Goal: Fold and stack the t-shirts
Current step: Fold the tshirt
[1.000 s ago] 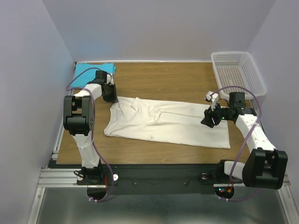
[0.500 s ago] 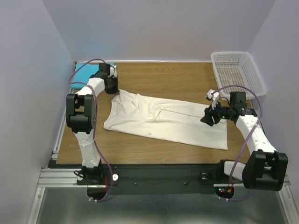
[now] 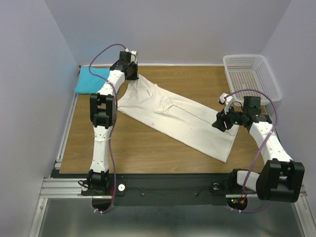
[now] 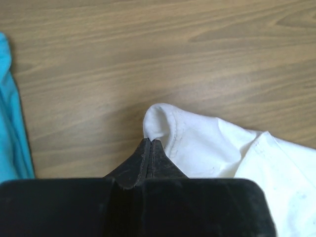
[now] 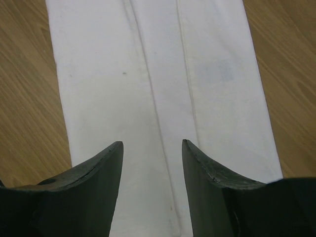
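The left wrist view shows the left gripper [image 4: 149,144] pinched fully closed on a raised fold at the edge of the cream-white t-shirt [image 4: 222,153], with the turquoise t-shirt [image 4: 10,123] near on the left. From above, that arm stretches to the far edge of the table [image 3: 148,148] and the cream shirt lies diagonally. The right gripper [image 5: 152,143] hangs half-open over its lower end, holding nothing

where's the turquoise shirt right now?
Top view: the turquoise t-shirt lies in the table's far-left corner, just left of the left gripper and the cream t-shirt it pinches; it also shows at the left wrist view's left edge.
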Robot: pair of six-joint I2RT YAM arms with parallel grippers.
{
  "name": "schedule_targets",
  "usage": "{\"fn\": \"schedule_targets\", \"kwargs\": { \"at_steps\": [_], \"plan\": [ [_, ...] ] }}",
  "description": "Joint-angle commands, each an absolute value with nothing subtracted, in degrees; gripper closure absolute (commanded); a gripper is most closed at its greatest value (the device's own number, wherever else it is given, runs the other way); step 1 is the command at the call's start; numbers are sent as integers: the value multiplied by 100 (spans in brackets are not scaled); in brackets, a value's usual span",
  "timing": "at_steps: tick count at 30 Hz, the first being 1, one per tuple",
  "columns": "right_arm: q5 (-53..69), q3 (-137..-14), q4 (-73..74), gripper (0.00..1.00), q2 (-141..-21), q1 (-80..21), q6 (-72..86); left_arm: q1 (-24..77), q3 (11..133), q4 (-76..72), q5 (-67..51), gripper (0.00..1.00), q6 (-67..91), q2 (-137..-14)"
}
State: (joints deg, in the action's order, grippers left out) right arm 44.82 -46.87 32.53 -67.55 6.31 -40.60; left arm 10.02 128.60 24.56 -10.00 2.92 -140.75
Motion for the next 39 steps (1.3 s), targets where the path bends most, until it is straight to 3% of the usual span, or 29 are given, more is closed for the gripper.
{"fn": "schedule_targets", "kwargs": {
  "at_steps": [1, 5, 6, 9, 13, 20, 27, 33, 36, 39],
  "plan": [
    [4430, -4614, 2901, 43, -6609, 650, -3885, 1002, 13447, 1935, -1125, 100, 720, -14238],
    [4421, -4605, 2830, 43, -6644, 650, -3780, 1098, 13998, 1302, -1125, 89, 1177, -14598],
    [4386, -4605, 2821, 43, -6662, 650, -3779, 1116, 14140, 1162, -1099, 74, 1230, -14686],
    [4254, -4579, 2769, 43, -6671, 650, -3770, 1134, 14467, 863, -1003, 46, 1441, -14827],
    [4271, -4614, 2760, 43, -6767, 650, -3779, 1125, 14257, 467, -669, 31, 1293, -14171],
    [4466, -5070, 3171, 43, -7171, 572, -3989, 1063, 12765, 369, -255, 26, 835, -12188],
    [3770, -6510, 3270, 44, -8723, 379, -3332, 854, 7695, -368, 45, 23, 1124, -8740],
    [3708, -9005, 3366, 46, -10702, -614, -1830, 475, 4962, -317, -702, 23, 1784, -6269],
    [3954, -10473, 3410, 44, -11792, -957, -1214, 396, 4317, -36, -905, 22, 2003, -5381],
    [3421, -11993, 3410, 42, -12882, -1291, -170, 360, 3991, 175, -1002, 21, 2267, -4774]
  ]
}}
